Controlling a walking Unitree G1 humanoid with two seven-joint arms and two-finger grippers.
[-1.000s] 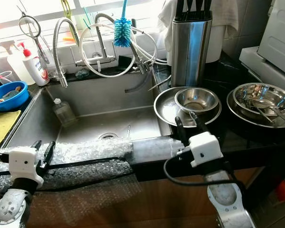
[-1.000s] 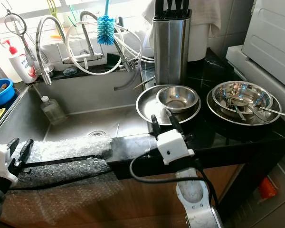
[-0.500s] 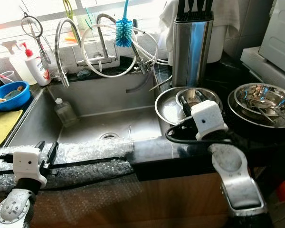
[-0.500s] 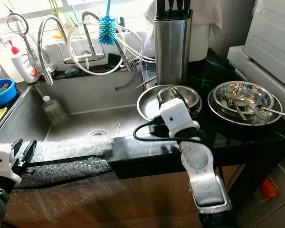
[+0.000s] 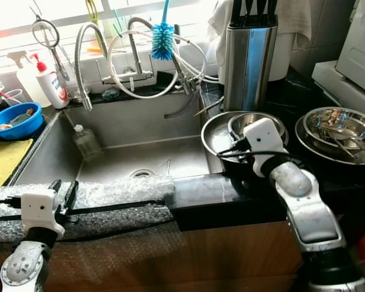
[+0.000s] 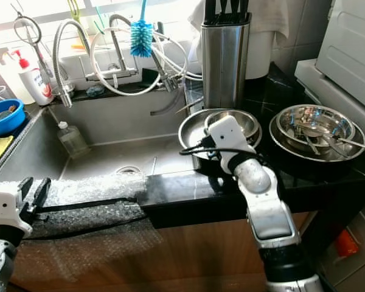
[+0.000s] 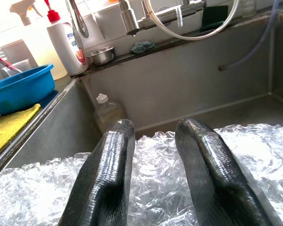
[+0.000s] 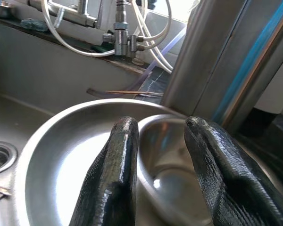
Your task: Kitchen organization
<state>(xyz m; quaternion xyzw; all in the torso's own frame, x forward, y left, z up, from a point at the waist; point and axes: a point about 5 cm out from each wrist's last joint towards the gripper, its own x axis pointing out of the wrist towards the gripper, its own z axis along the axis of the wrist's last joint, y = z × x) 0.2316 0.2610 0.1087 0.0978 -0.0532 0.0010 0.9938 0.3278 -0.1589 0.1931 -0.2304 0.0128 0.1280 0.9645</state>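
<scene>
The small steel bowl point(image 5: 258, 125) sits upright, mouth up, nested inside a wider shallow steel pan point(image 5: 216, 137) on the black bench point(image 5: 328, 176) just right of the sink point(image 5: 134, 152); being round, it has no long axis to speak of; the right end effector point(image 8: 162, 155) hangs over the bowl's near rim with its fingers point(image 8: 114, 179) spread, one over the pan side and the other over the bowl's hollow, gripping nothing. Directly behind the bowl stands a tall steel knife block point(image 5: 248, 58), close to the pan's far edge; to the right, a second large steel bowl point(image 5: 334, 131) holds loose utensils. A tap with coiled hoses point(image 5: 140, 67) and a blue bottle brush point(image 5: 162, 39) stand behind the sink; a soap bottle point(image 5: 52, 85) and blue basin point(image 5: 12, 120) lie far left. The left end effector point(image 7: 153, 155) rests over bubble wrap point(image 5: 109, 204) on the sink's front edge, fingers apart and empty.
</scene>
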